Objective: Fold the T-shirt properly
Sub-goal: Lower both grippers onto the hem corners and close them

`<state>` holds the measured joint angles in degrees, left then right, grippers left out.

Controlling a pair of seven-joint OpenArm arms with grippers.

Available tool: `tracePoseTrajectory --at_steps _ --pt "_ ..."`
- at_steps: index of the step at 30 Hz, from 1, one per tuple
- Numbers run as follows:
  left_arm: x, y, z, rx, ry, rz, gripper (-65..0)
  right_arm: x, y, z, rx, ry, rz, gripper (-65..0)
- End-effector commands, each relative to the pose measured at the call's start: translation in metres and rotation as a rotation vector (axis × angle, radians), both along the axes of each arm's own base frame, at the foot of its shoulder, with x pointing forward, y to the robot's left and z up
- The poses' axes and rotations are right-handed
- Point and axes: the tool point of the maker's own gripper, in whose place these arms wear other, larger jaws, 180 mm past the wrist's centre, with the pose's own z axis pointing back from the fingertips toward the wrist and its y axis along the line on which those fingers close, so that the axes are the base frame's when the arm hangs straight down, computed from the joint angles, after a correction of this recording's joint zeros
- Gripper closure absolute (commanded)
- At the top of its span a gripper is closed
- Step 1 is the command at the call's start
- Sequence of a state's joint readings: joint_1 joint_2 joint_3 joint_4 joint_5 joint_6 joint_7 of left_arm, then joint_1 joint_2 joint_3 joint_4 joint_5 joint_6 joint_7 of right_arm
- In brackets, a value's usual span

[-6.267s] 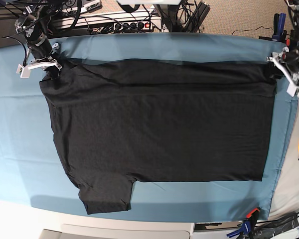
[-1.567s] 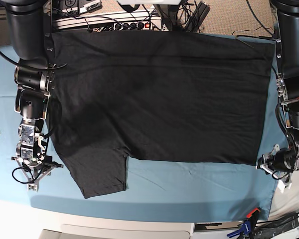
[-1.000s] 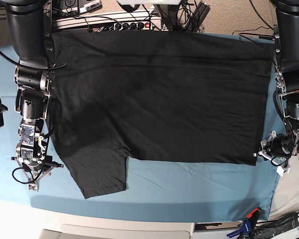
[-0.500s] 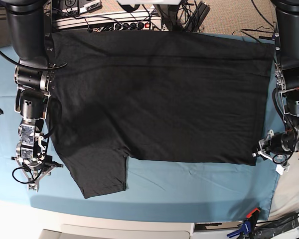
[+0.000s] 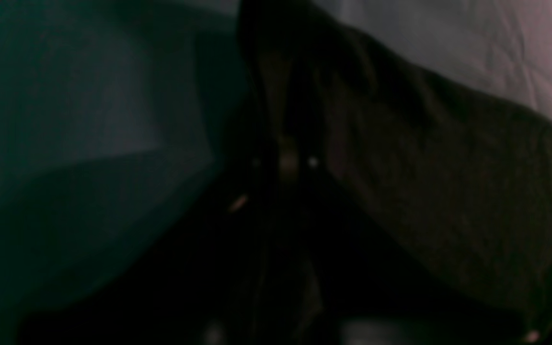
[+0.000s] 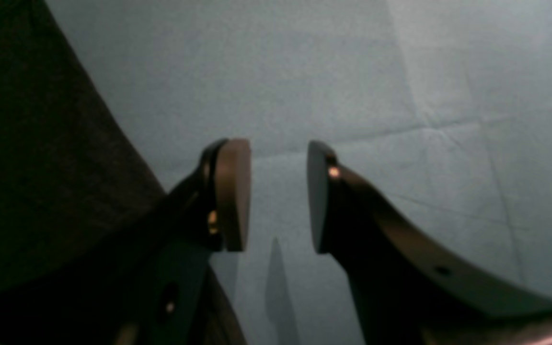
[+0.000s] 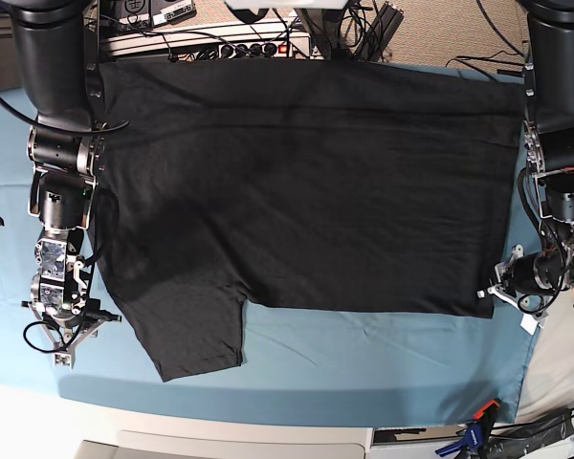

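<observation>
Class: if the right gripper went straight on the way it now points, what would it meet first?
Probably the teal cloth sheet: the right gripper stands open over it, the T-shirt off to one side.

A teal-blue cloth sheet (image 7: pixel 364 373) is covering the worktop (image 7: pixel 220 426), whose pale edge is showing along the bottom of the frame. The T-shirt (image 7: pixel 306 191) is lying spread across the sheet's upper and middle area.

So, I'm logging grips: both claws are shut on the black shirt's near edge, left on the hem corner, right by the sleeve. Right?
Not quite. The right wrist view shows the right claw open over bare blue sheet, beside the shirt. Only the left claw is shut on the hem corner.
</observation>
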<state>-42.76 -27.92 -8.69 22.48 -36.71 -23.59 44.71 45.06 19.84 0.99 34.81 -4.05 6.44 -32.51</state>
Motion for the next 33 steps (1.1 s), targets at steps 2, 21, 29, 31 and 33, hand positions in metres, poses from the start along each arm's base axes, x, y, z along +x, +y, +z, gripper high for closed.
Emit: tracePoseTrajectory --at_steps 2,21,29,31,33 --pt "0.015 0.006 0.02 0.002 -0.052 0.008 0.0 0.017 -0.009 0.037 -0.04 -0.101 0.004 -20.4" --pt "0.018 0.002 0.026 0.0 -0.071 -0.024 0.0 0.012 -0.022 0.038 -0.031 -0.116 -0.098 -33.8" --pt "0.018 0.002 0.026 0.0 -0.072 -0.024 0.0 0.012 -0.008 0.028 0.23 -0.185 -0.169 -35.2" --pt "0.017 0.001 0.027 -0.001 -0.074 -0.034 0.0 0.007 -0.009 0.02 0.311 -0.216 -0.22 -35.2" --pt "0.017 0.001 0.028 -0.002 -0.079 -0.044 0.0 0.001 -0.009 0.01 0.388 -0.244 -0.259 -35.2"
